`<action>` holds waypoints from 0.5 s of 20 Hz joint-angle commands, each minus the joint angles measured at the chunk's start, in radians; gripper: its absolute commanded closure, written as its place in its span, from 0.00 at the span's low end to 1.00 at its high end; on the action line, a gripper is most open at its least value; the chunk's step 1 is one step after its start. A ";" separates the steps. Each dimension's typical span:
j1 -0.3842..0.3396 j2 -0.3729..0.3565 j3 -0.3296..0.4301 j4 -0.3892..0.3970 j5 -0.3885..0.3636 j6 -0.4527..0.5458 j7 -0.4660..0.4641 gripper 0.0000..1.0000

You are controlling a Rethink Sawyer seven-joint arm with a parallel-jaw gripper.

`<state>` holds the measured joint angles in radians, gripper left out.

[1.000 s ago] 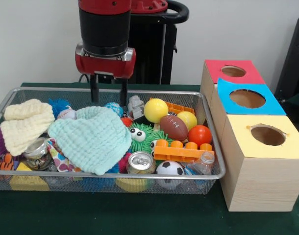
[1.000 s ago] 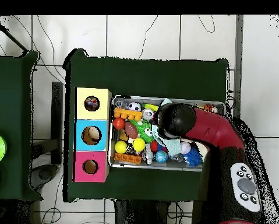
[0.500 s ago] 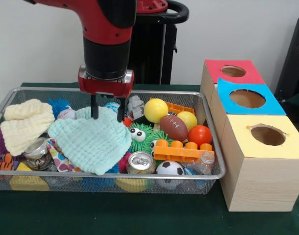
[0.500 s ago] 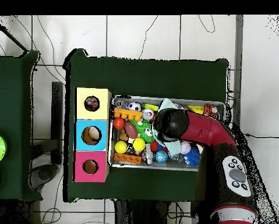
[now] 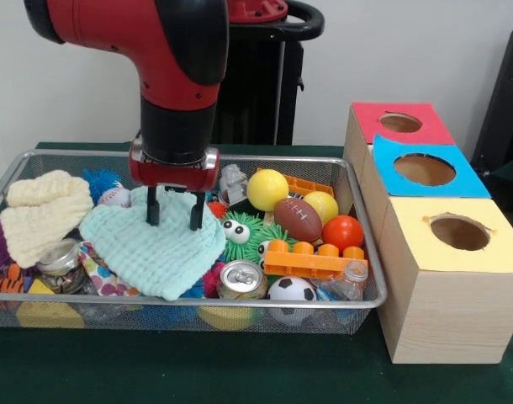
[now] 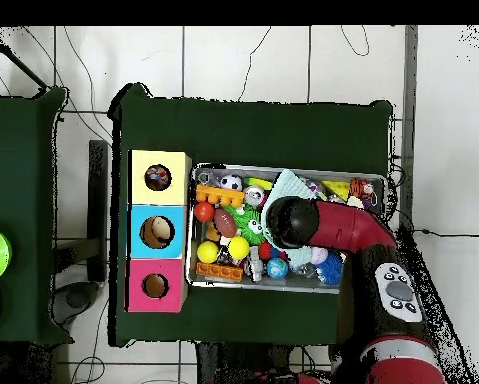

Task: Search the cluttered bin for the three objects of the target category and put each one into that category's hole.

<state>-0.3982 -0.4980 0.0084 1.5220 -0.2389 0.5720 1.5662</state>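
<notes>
Where the red and black arm (image 5: 168, 76) comes down over the wire bin (image 5: 362, 311), its gripper (image 5: 174, 220) stands with two dark fingers (image 5: 153, 207) spread apart, both tips resting on the upper part of the mint waffle cloth (image 5: 151, 248); nothing is clamped between them.

Bin contents, front view: cream waffle cloth (image 5: 39, 215) at the left end, touching the mint cloth's edge; patterned fabric with coloured dots (image 5: 103, 279) showing from under the mint cloth's lower left edge, beside a glass jar (image 5: 61, 261); orange striped toy (image 5: 6, 278) and yellow block (image 5: 46, 313) in the near left corner; drinks can (image 5: 241, 279) just right of the mint cloth; green googly-eyed toy (image 5: 244, 231), yellow ball (image 5: 267, 188), brown football (image 5: 298, 219), red-orange ball (image 5: 342, 233), orange brick (image 5: 311, 259) and black-and-white ball (image 5: 291, 290) filling the right half.

Edges and room: the gripper is nearer the far rim than the near rim; the right half is packed tight, objects touching; the mint cloth is the broadest unbroken surface.

Boxes: three wooden boxes just right of the bin; the yellow-topped hole (image 5: 459, 231) nearest the camera, blue-topped hole (image 5: 425, 169) behind it, red-topped hole (image 5: 400, 123) farthest.

Overhead: the arm (image 6: 333, 225) covers the bin's middle (image 6: 383, 180); yellow-topped hole (image 6: 158, 178) beside the bin's corner.
</notes>
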 commanded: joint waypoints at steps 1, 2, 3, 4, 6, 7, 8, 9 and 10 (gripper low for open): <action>-0.008 0.095 0.042 0.006 -0.086 -0.055 0.012 0.00; -0.009 0.105 0.042 0.005 -0.088 -0.053 0.015 0.00; -0.008 0.117 0.040 0.001 -0.092 -0.054 0.018 0.00; -0.007 0.127 0.037 0.000 -0.096 -0.055 0.023 0.00; 0.001 0.142 0.025 -0.009 -0.106 -0.063 0.042 0.00; 0.006 0.143 0.017 -0.008 -0.111 -0.073 0.055 0.00; 0.007 0.143 0.015 -0.007 -0.113 -0.075 0.059 0.00; 0.007 0.142 0.014 0.000 -0.115 -0.068 0.058 0.00; 0.004 0.139 0.020 0.003 -0.114 -0.054 0.050 1.00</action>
<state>-0.3970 -0.4234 0.0062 1.5206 -0.2901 0.5571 1.5662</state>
